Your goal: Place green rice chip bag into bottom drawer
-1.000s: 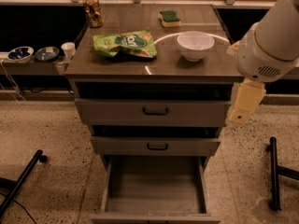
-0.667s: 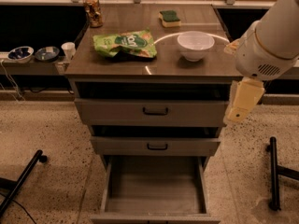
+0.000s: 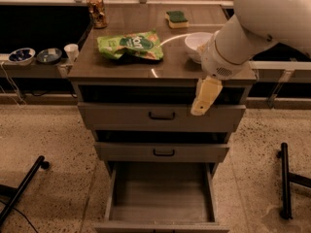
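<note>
Warm, dim light falls on a speckled terrazzo floor (image 3: 53, 130) around a grey three-drawer cabinet (image 3: 116, 116); black stand legs (image 3: 22, 188) lie at either side, a low side shelf (image 3: 34, 72) carries two bowls (image 3: 22, 56) and a white cup (image 3: 71, 52), and the gripper (image 3: 205, 97) hangs before the cabinet's top drawer front

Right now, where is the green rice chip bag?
The bag lies on the cabinet top, left of the white bowl; the claw hangs at the front right edge.

Lab-type test kitchen: metal drawer cabinet (image 3: 121, 115), speckled floor (image 3: 48, 130), bowls (image 3: 22, 56) + cup (image 3: 71, 51) on side ledge (image 3: 34, 71); gripper (image 3: 201, 106) at cabinet's top-right front.
</note>
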Robot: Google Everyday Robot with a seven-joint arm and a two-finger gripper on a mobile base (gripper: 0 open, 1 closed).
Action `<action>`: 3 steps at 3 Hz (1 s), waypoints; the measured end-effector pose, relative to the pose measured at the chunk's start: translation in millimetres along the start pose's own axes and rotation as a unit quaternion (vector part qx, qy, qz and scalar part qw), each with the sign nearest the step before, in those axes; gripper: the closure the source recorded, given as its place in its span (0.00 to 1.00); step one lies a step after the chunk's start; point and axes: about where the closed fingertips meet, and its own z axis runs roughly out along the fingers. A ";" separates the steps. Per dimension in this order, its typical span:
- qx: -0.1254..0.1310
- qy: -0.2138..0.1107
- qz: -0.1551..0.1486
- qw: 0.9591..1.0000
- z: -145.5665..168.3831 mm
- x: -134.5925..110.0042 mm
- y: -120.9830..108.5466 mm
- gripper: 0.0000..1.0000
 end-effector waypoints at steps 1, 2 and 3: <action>0.001 -0.008 -0.005 1.000 5.5 -5.2 -3.7 0.00; 0.007 -0.042 -0.028 0.999 28.4 -27.6 -19.1 0.00; 0.033 -0.064 -0.042 0.997 53.8 -57.5 -49.4 0.00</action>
